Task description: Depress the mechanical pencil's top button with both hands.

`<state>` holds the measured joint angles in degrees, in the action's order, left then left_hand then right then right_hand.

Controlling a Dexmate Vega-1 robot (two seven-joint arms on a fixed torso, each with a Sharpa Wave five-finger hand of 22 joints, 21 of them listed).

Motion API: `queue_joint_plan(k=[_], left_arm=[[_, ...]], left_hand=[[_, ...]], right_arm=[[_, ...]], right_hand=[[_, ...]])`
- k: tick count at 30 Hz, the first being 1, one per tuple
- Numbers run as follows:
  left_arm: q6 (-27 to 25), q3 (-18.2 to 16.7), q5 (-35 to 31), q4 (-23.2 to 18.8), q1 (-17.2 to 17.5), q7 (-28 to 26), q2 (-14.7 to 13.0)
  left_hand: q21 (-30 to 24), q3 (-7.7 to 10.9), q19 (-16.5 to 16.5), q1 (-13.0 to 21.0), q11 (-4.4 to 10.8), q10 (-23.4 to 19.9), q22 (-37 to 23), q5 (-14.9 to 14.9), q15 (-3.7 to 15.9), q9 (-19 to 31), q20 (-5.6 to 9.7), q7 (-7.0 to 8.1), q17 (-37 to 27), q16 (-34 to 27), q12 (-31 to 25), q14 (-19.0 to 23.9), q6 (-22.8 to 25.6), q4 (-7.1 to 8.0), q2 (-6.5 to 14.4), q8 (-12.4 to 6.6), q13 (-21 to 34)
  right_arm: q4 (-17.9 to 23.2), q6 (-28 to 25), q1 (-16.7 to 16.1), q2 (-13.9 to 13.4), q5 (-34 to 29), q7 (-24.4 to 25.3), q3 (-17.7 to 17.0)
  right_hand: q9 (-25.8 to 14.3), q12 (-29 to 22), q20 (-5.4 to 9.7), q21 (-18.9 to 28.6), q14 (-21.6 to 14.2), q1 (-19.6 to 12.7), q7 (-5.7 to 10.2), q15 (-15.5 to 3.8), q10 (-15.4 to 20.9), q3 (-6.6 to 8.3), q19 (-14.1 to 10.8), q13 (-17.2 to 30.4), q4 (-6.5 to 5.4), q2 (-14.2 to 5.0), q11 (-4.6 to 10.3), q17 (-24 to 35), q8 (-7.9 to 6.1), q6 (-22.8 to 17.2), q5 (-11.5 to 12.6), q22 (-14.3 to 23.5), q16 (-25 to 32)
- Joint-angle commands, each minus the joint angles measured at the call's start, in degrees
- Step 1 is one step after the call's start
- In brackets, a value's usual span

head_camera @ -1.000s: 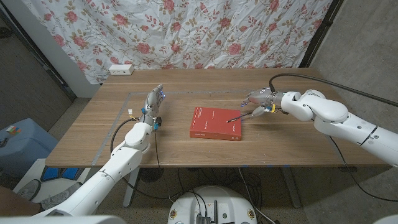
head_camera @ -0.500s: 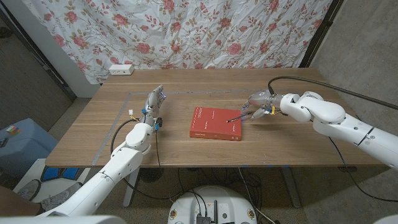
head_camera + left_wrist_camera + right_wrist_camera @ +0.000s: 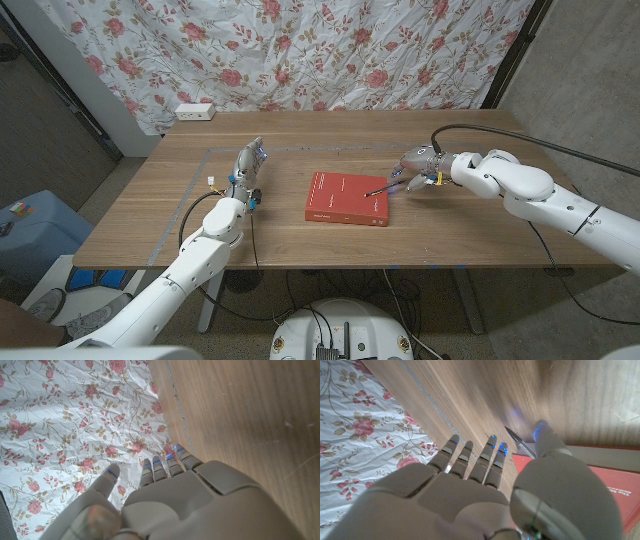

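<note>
A thin dark mechanical pencil (image 3: 381, 186) lies by my right hand (image 3: 416, 164), across the right edge of a red book (image 3: 345, 198) at the table's middle. In the right wrist view the pencil (image 3: 521, 446) runs between the thumb (image 3: 545, 436) and the nearest finger, not yet gripped, while the other fingers are stretched out; the red book (image 3: 602, 476) lies beside it. My left hand (image 3: 247, 168) is held above the table left of the book, fingers straight and holding nothing. From the left wrist its fingers (image 3: 165, 467) point toward the floral cloth.
A white power strip (image 3: 194, 111) lies at the table's far left corner. A grey tape line (image 3: 196, 195) marks a rectangle on the wood. A floral cloth (image 3: 300, 50) hangs behind the table. A blue bin (image 3: 30, 228) stands on the floor at the left.
My right arm has eased slightly to the left with the pencil not yet in its hand. The left hand and the book have stayed put.
</note>
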<state>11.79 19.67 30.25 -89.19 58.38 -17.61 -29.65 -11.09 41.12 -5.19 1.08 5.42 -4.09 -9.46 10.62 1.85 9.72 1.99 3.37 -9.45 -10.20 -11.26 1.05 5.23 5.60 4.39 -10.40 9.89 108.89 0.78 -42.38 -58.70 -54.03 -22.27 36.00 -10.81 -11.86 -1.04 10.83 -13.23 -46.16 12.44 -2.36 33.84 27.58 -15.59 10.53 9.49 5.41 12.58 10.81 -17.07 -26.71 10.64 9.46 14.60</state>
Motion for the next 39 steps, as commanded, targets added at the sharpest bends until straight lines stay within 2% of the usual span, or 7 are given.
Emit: queue_joint_plan(k=[1,15,24,31,39], left_arm=[[0.67,-0.11,0.24,0.02,0.54,-0.23,0.26],[0.95,-0.2,0.54,0.5,0.45,0.44,0.18],[0.57,0.0,0.69,1.16,-0.23,0.79,0.25],[0.57,0.11,0.76,1.48,-0.44,1.01,0.28],[-0.02,0.15,0.95,1.22,-0.42,0.92,0.14]], left_hand=[[-0.11,-0.03,-0.66,-0.47,0.13,-0.09,-0.29,0.39,4.44,0.17,2.25,0.08,-0.24,-0.02,0.09,0.33,0.55,0.35,3.85,-0.07,0.17],[-0.1,-0.07,-0.86,-0.52,0.13,-0.24,-0.29,0.39,4.38,0.17,2.21,0.01,-0.25,0.0,0.1,0.44,0.7,0.52,3.77,-0.07,0.17],[-0.08,-0.08,-0.9,-0.53,0.12,-0.29,-0.29,0.4,4.39,0.17,2.17,-0.01,-0.25,0.04,0.11,0.42,0.74,0.6,3.75,-0.06,0.18],[-0.05,-0.08,-0.91,-0.53,0.07,-0.35,-0.29,0.41,4.35,0.17,2.11,-0.06,-0.25,0.04,0.11,0.46,0.78,0.65,3.73,-0.05,0.18],[-0.09,-0.07,-1.08,-0.52,0.07,-0.43,-0.3,0.41,4.22,0.18,1.87,-0.05,-0.25,0.03,0.11,0.53,0.79,0.71,3.73,-0.03,0.19]], right_arm=[[-1.14,0.47,-0.55,0.34,-1.17,3.41,0.3],[-2.0,0.95,-0.74,0.77,-0.03,5.37,0.21],[-2.12,0.49,-1.24,0.85,0.45,6.56,0.09],[-2.62,1.06,-0.99,0.95,0.78,7.13,0.33],[-3.38,2.19,-0.82,0.96,0.76,9.24,0.48]], right_hand=[[-0.38,0.0,0.34,0.26,-1.61,-1.5,0.02,-4.01,2.38,-0.44,-1.11,0.22,0.22,-0.29,0.0,0.12,-0.94,-2.52,0.47,0.08,0.24],[-0.51,0.14,1.57,0.25,-4.86,-3.26,0.08,-6.21,6.97,-1.71,-3.24,0.11,-0.09,-0.81,0.08,0.26,-2.44,-7.62,0.65,0.09,0.45],[-0.56,0.14,2.39,0.22,-7.79,-4.89,0.12,-7.91,11.92,-3.01,-4.84,0.12,-0.22,-1.83,0.16,0.43,-3.72,-12.45,0.56,0.1,0.72],[-0.55,0.18,2.73,0.19,-8.55,-5.55,0.11,-8.43,13.52,-3.48,-5.34,0.14,-0.19,-2.11,0.17,0.52,-4.04,-13.94,0.52,0.11,0.78],[-0.61,0.24,3.35,0.21,-10.32,-7.22,0.17,-8.77,16.96,-4.37,-6.45,0.16,-0.18,-3.21,0.16,0.81,-4.83,-17.23,0.38,0.12,1.15]])
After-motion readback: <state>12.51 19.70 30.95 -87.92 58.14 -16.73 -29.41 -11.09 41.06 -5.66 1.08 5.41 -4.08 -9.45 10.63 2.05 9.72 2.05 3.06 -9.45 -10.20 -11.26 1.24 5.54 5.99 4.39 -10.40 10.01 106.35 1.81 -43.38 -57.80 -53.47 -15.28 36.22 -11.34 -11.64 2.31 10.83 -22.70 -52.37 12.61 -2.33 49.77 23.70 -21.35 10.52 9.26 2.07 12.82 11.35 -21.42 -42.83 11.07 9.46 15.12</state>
